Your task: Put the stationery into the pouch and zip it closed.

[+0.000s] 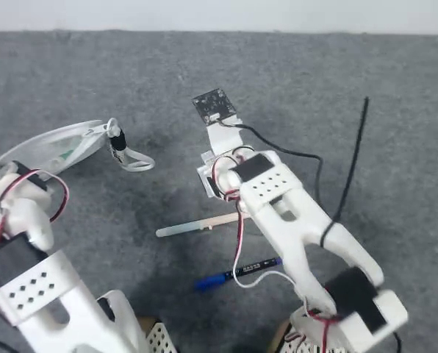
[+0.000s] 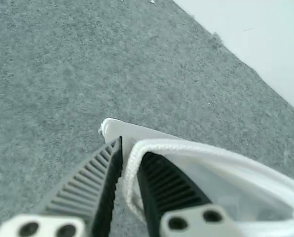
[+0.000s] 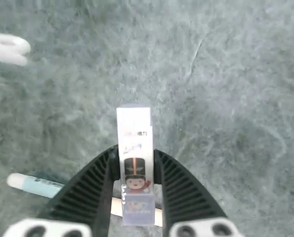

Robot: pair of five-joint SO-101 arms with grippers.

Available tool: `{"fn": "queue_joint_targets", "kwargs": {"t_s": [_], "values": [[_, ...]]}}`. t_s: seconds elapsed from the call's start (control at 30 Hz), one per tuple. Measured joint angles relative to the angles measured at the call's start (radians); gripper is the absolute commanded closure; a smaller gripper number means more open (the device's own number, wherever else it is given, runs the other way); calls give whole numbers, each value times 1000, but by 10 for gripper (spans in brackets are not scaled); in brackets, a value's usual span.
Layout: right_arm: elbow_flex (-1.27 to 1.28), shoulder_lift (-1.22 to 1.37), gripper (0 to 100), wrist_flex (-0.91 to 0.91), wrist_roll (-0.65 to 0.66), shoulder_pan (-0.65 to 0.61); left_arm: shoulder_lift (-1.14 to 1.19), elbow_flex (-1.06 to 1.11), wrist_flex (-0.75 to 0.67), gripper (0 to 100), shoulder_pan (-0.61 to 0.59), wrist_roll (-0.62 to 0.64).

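A translucent white pouch point(image 1: 54, 143) sits at the far left of the grey carpet, its black zipper pull point(image 1: 116, 141) and white strap loop point(image 1: 136, 162) pointing toward the middle. My left gripper point(image 2: 128, 170) is shut on the pouch's rim point(image 2: 186, 147). My right gripper point(image 3: 135, 155) is shut on a small white eraser point(image 3: 134, 131) with a toy-soldier print, held above the carpet. A pale blue pen point(image 1: 197, 226) and a dark blue pen point(image 1: 237, 273) lie near the right arm point(image 1: 267, 184). The pale pen point(image 3: 36, 183) lies below the right gripper.
A black cable point(image 1: 353, 165) runs across the carpet right of the right arm. The strap loop point(image 3: 6, 48) lies some way to the left of the right gripper. Bare carpet stretches across the back up to a white wall.
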Motion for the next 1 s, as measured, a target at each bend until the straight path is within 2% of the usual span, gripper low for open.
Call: {"fn": "queue_joint_targets", "kwargs": {"t_s": [0.2,0.47,0.63,1.0], "values": [[123,-183,986,-66,-3,3,0,0,11,988,120,-43],[404,-345,986,-420,-3,9,0,-11,37,989,239,-71],[466,-377,986,-555,-3,20,2,-77,106,989,293,-72],[468,-377,986,-612,-3,81,2,-224,173,990,450,-120]]}}
